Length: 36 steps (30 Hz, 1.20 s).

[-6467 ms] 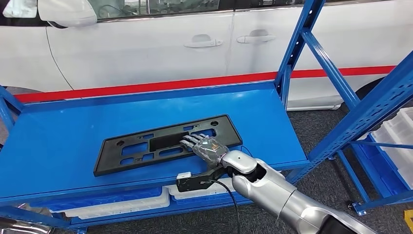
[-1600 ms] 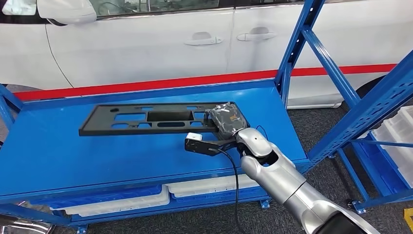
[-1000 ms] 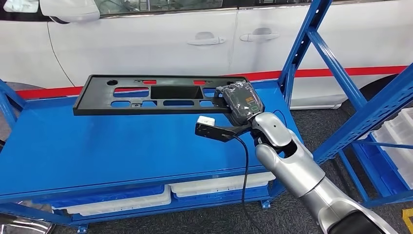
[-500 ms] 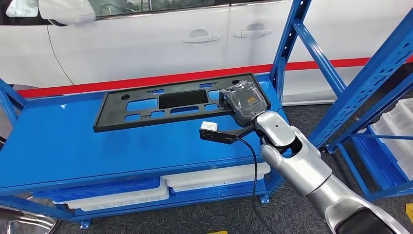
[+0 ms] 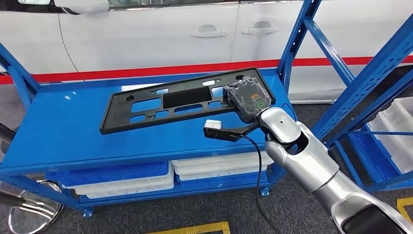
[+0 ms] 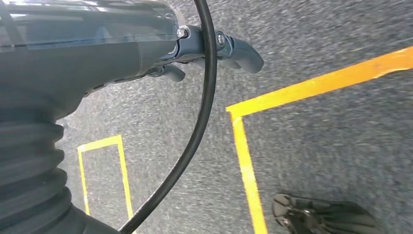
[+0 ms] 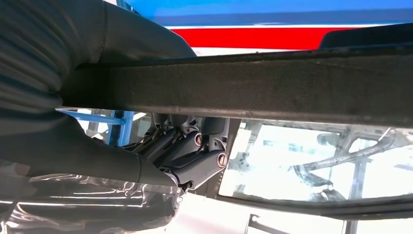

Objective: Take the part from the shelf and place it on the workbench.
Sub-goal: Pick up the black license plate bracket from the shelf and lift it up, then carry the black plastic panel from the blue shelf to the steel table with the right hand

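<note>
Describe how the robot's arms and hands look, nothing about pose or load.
The right arm is silver with rounded joint shells; a black cable hangs beside it. The right hand is dark grey under glossy clear film, with an orange mark. The left hand is grey, with a ribbed cover.

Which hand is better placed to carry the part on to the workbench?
The right hand, likely: it grips one end of the black plastic frame, tilted above the blue shelf. The left hand hangs over the floor, holding nothing.

Count: 1 black part [image 5: 175, 100], 1 blue shelf [image 5: 58, 122] under it, 1 more blue rack [image 5: 370, 83] at right. White trays [image 5: 219, 165] plus 2 blue trays [image 5: 109, 173] below. 1 white car [image 5: 146, 34].
</note>
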Motion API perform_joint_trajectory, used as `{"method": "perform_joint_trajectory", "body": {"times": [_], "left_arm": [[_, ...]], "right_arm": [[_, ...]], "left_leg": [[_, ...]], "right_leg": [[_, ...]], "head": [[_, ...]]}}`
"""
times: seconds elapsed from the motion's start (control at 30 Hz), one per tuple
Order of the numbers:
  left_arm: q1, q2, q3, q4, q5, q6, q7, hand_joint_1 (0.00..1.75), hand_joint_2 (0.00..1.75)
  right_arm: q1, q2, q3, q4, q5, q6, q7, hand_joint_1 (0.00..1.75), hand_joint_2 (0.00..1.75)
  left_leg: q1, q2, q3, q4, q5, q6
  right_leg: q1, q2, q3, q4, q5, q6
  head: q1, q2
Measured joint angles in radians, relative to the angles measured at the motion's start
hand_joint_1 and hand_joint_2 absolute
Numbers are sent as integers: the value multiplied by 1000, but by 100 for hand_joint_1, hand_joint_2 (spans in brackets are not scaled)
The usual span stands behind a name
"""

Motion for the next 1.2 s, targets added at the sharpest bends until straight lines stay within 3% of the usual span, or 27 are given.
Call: {"method": "perform_joint_trajectory", "body": {"times": [0.03,0.07,0.1,0.17,0.23,0.3,0.37,0.4,0.47,0.53,0.57,0.6,0.63,0.7,0.77,0.8,0.87,0.9,0.97,1.03,1.07,1.1,1.13,1.2], "left_arm": [[0,0,0,0,-1,0,1,0,175],[0,0,0,0,-1,0,3,0,175],[1,0,0,0,-2,0,4,0,175],[1,0,0,0,-3,0,6,0,175],[1,-2,0,0,-4,0,6,0,175],[1,-4,0,0,-4,0,7,0,175],[2,-4,0,0,-6,1,8,0,175],[3,-4,0,0,-6,1,9,0,175],[5,-4,1,0,-7,1,11,0,175],[6,-2,1,0,-7,1,11,0,175],[5,-2,1,0,-7,1,12,0,175],[5,-2,2,0,-7,1,12,0,175],[5,-1,3,0,-7,1,13,0,175],[3,-1,5,0,-5,1,15,0,175],[1,-1,8,0,-3,1,16,0,175],[0,-1,9,0,-2,1,17,0,175],[1,-1,12,0,-1,1,19,0,175],[1,-1,13,0,-1,1,21,0,175],[0,-1,14,0,-1,1,24,0,175],[-1,-1,15,0,0,1,26,0,175],[0,-1,15,0,0,1,26,0,175],[0,-1,15,0,1,1,26,0,175],[1,-1,16,0,1,1,26,0,175],[1,-1,16,0,1,0,26,0,175]], "right_arm": [[1,-5,0,-3,0,0,0,175,175],[3,-10,0,-5,-1,0,0,175,175],[6,-14,0,-7,-1,0,0,175,175],[9,-21,-1,-10,-1,-1,0,175,175],[9,-26,-3,-16,-2,-2,0,175,175],[10,-30,-8,-22,-2,-6,0,175,175],[13,-34,-10,-24,-3,-9,0,175,175],[15,-35,-10,-24,-3,-10,0,175,175],[19,-37,-11,-24,-3,-11,0,175,175],[25,-41,-12,-24,-3,-12,0,175,175],[28,-43,-13,-24,-3,-14,0,175,175],[32,-44,-14,-24,-3,-15,0,175,175],[36,-47,-14,-24,-3,-16,-1,175,175],[41,-52,-17,-26,-3,-17,-2,175,175],[43,-59,-22,-33,-3,-19,-2,175,175],[44,-62,-26,-37,-3,-21,-3,175,175],[47,-70,-33,-40,-4,-26,-5,175,175],[49,-74,-35,-41,-5,-28,-6,175,175],[55,-83,-38,-43,-8,-29,-10,175,175],[62,-92,-41,-45,-10,-30,-13,175,175],[66,-96,-43,-46,-11,-31,-14,175,175],[72,-99,-43,-46,-12,-32,-14,175,175],[76,-102,-45,-47,-13,-33,-14,175,175],[81,-107,-49,-49,-14,-34,-15,175,175]], "left_leg": [[-2,0,-13,1,9,2],[-5,0,-25,1,18,3],[-7,0,-36,2,26,3],[-13,-1,-55,3,41,2],[-18,-1,-68,4,55,-3],[-18,0,-75,1,71,-14],[-16,-1,-81,-3,81,-26],[-16,-2,-88,6,67,-31],[-11,-2,-114,78,-11,-42],[-5,-2,-144,202,-97,-53],[-1,-1,-148,250,-113,-59],[2,-1,-140,272,-106,-64],[6,-1,-116,259,-81,-68],[13,-1,-28,153,-42,-77],[10,-5,41,43,-52,-70],[7,-8,52,19,-63,-63],[5,-7,44,14,-54,-42],[6,-6,37,14,-46,-31],[6,-2,17,11,-25,-8],[0,-1,-8,12,-5,3],[-4,-1,-21,13,5,5],[-8,-1,-33,14,14,6],[-12,-2,-44,14,22,6],[-18,-2,-61,15,37,7]], "right_leg": [[0,0,-15,61,-31,1],[0,0,-17,99,-41,1],[1,0,-4,104,-31,-1],[8,0,74,11,19,-14],[17,-1,167,-129,41,-33],[25,-3,202,-197,42,-42],[22,-6,195,-211,60,-45],[19,-9,190,-217,70,-49],[13,-13,172,-223,93,-58],[13,-14,145,-220,112,-61],[12,-14,131,-217,121,-58],[10,-14,116,-213,129,-55],[7,-14,100,-207,137,-51],[2,-14,69,-192,150,-38],[2,-14,50,-179,162,-23],[4,-14,45,-178,170,-16],[3,-12,41,-179,182,-3],[2,-11,36,-173,172,3],[-1,-8,13,-109,97,9],[-1,-6,-20,20,0,9],[0,-5,-28,76,-23,8],[2,-5,-24,106,-24,5],[5,-4,-4,101,-7,0],[16,-2,84,-8,40,-22]], "head": [[0,0],[0,0],[0,0],[0,0],[0,0],[0,0],[0,0],[0,0],[0,0],[0,0],[0,0],[0,0],[0,0],[0,0],[0,0],[0,0],[0,0],[0,0],[0,0],[0,0],[0,0],[0,0],[0,0],[0,0]]}}
